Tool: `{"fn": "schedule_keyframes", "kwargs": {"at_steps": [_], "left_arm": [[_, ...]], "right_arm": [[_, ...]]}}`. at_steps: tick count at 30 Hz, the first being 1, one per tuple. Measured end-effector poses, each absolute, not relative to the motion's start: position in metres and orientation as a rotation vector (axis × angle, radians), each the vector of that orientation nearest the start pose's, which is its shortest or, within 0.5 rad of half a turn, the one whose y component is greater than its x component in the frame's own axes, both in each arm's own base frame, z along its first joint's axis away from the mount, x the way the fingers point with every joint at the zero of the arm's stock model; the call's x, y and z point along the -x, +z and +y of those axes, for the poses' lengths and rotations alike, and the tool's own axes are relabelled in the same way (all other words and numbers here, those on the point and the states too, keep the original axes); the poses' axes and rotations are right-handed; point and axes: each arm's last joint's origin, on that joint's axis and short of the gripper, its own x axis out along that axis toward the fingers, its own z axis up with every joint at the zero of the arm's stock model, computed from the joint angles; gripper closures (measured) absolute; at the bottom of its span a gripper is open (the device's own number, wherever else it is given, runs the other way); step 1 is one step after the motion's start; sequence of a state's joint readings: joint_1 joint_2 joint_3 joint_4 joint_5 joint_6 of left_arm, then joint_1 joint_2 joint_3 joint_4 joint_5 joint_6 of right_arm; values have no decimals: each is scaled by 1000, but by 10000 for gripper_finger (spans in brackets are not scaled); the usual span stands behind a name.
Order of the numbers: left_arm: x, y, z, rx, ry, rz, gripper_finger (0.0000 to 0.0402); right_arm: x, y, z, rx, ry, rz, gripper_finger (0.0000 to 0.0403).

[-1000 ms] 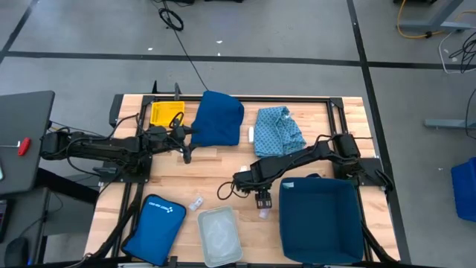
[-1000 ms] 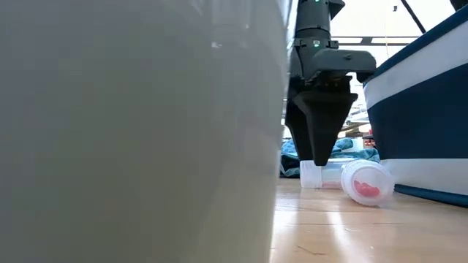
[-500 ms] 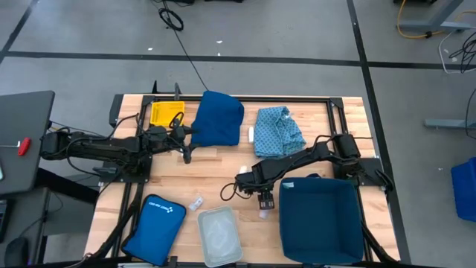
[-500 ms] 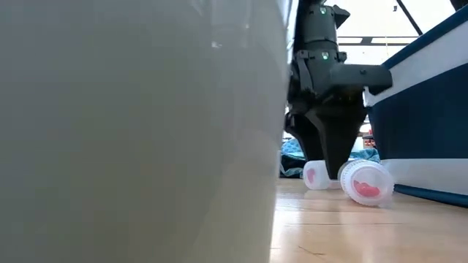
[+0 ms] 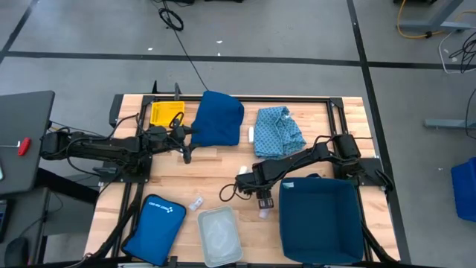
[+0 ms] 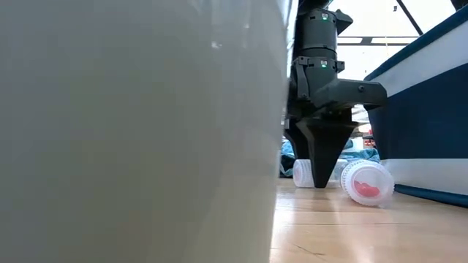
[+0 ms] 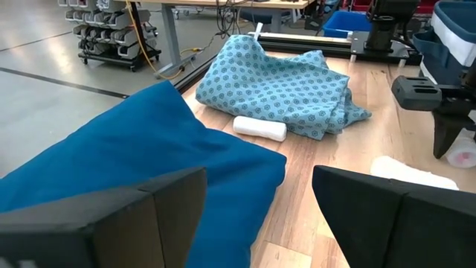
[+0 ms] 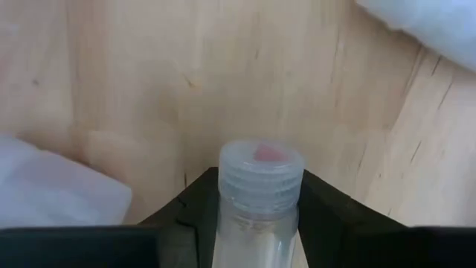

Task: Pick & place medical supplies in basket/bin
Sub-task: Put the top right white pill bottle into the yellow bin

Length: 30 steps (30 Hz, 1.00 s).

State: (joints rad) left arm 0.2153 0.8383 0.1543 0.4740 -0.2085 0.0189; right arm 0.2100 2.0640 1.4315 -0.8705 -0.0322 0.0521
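Gripping a ribbed-cap clear vial (image 8: pixel 259 195), apparently plastic: right end effector (image 8: pixel 253 212).

Bright and even from above, with only soft, short shadows on the bench (image 5: pixel 223 173). Sharp all over in the high view, though small things stay tiny. Filled on the left half in the low view by a big pale blur (image 6: pixel 131 131), far too close to be sharp. Very bright behind, almost washed out white at the top right. Shiny streak of glare on the wood (image 6: pixel 344 219) in front. Blurry close up in the left wrist view, dark fingers (image 7: pixel 387 216) soft at the edges. Soft and a bit foggy in the right wrist view, white blobs (image 8: pixel 52 186) out of focus.
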Motion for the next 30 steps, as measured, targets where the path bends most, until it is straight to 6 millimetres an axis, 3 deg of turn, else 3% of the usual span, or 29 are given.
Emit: {"fn": "schedule_keyframes", "kwargs": {"at_steps": [9,13,17,23,30], "left_arm": [[-160,172,41,-18,420,208,151],[-161,173,41,-17,415,195,151],[-161,174,41,-16,401,189,151],[-162,178,41,-16,389,146,151],[-163,192,36,-38,225,-16,151]], "right_arm": [[-377,145,81,104,169,1491,262],[-378,157,82,102,171,1427,262],[-384,183,86,97,190,1244,262],[-401,231,93,175,221,828,262],[-424,258,86,294,247,457,262]]}}
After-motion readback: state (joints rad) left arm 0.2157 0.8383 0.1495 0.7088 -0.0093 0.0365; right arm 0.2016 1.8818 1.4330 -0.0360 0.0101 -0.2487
